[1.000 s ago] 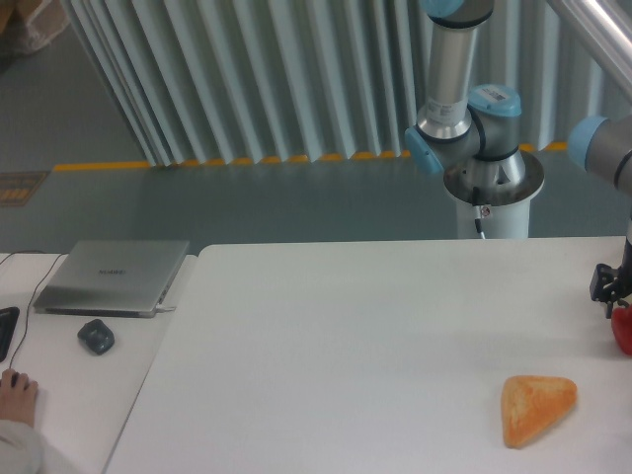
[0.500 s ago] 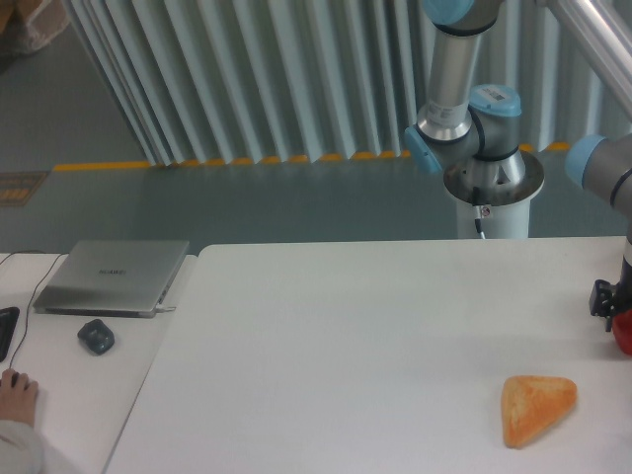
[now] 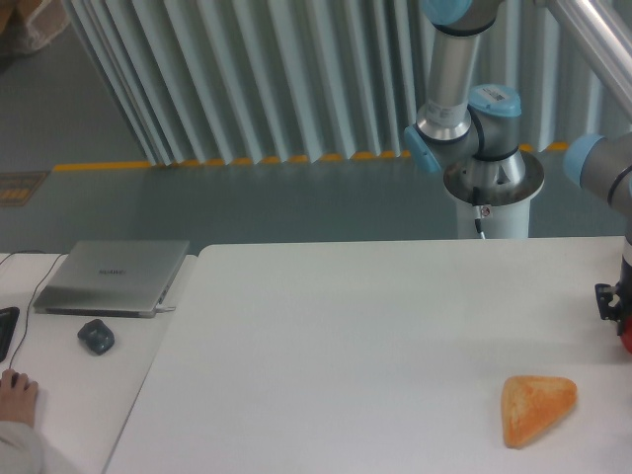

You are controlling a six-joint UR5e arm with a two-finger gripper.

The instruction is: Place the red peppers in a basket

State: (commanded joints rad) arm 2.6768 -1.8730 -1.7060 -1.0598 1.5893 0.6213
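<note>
Since a second ago, the tool and the red pepper have slid toward the right edge of the surface, so now only a thin red sliver shows at the frame's border. That pepper lies just beneath the dark tool, on the surface near its right edge. It is apparently being grasped, yet the fingers are cut off by the frame, so I cannot tell whether they are spread or pinching it.

No basket is in view, so the task looks underway and unfinished: the pepper is probably not yet lifted, with the drop into a basket yet to come.

From its base behind the far edge, the arm rises upward out of frame and comes back down at the right edge.

An orange bread piece lies near the front right corner. A laptop and a mouse sit on a second surface beside the left edge.
</note>
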